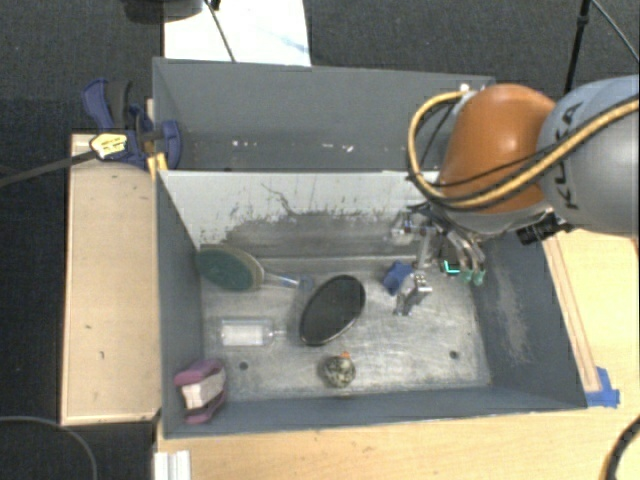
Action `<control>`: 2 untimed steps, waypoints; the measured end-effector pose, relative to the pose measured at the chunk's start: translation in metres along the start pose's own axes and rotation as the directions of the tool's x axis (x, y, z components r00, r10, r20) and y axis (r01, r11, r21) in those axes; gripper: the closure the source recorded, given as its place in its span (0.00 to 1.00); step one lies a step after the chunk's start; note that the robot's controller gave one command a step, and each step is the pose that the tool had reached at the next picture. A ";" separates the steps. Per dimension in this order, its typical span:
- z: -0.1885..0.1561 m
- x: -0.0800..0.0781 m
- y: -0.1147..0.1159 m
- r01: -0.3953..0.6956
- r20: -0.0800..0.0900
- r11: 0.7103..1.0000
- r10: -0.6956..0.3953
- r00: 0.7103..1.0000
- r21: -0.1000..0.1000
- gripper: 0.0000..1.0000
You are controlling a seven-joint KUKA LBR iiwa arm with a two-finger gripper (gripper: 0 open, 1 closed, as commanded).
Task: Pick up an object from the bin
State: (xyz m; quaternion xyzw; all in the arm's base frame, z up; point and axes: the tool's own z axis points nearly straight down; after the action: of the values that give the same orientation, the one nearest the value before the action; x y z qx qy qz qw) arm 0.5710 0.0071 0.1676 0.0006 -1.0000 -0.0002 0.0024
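Jaws low over right-middle floor of bin (pixel 300 148), just beside small blue block (pixel 397 276); touching or apart, cannot tell. Jaws open or closed: cannot tell. Black oval brush (pixel 332 309) left of block; speckled ball (pixel 338 370) near front wall.

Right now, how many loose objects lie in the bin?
6. Left: green brush, clear vial, pink lump; centre: black oval, speckled ball; blue piece by gripper. More may hide.
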 end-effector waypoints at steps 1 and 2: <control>0.096 -0.011 0.010 0.012 0.015 1.000 -0.012 1.000 0.000 0.00; 0.094 -0.009 0.103 0.321 0.014 0.947 -0.321 0.947 0.003 0.00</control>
State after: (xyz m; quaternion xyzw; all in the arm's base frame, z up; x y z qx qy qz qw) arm 0.5797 0.1101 0.0731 0.1632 -0.9866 -0.0002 -0.0051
